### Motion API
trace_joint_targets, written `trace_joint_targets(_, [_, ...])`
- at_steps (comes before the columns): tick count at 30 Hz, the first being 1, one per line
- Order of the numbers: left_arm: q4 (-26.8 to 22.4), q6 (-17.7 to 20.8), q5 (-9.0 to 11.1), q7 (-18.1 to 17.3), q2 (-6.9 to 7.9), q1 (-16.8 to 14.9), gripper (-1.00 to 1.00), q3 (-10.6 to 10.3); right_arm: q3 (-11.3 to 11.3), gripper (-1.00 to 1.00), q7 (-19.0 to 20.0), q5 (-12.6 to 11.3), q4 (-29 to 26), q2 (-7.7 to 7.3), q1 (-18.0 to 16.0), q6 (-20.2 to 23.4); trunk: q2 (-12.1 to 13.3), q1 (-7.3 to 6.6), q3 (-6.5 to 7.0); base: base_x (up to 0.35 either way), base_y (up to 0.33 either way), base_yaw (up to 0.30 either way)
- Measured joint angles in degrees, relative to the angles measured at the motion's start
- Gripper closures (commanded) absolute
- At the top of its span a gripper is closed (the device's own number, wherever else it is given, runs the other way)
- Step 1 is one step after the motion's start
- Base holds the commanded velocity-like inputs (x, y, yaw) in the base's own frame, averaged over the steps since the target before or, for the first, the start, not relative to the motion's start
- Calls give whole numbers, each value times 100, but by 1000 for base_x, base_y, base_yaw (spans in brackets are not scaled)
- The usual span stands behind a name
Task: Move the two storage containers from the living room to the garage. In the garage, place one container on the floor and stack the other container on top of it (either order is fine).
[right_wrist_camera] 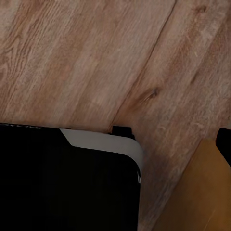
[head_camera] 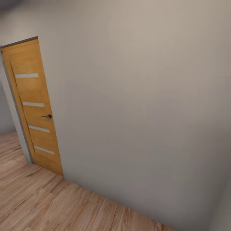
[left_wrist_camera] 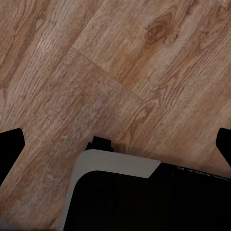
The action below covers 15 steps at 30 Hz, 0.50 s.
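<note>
The robot faces a plain grey wall (head_camera: 138, 96), with a wooden door (head_camera: 33, 106) at about ten o'clock, standing on wood-plank floor (head_camera: 48, 202). No orange box is in sight, so which way a box lies from either claw cannot be told. The left wrist view shows dark tips of the left claw (left_wrist_camera: 115, 144) set wide apart with nothing between, and for the right claw I cannot tell.

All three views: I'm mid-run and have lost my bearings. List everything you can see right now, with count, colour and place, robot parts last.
wooden door: one, orange-brown with four pale horizontal strips and a dark handle, at the left of the head view, set in the wall.
wall: one, plain pale grey, taking up most of the head view.
wood-plank flooring: light brown planks, along the lower left of the head view and under both wrist cameras.
orange-brown panel: one, at the edge of the right wrist view; cannot tell what it is.
robot base: black with a pale grey corner trim, over the flooring in both wrist views.
left end effector: black fingertips at the frame edges, spread wide, holding nothing.
</note>
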Motion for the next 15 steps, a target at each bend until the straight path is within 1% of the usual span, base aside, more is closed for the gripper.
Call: trace_joint_targets(15, [1,-1,2,2,0,-1,-100,0,-58,-100,0,-59,0,-14,0,-31,0,0,0,1,0,278])
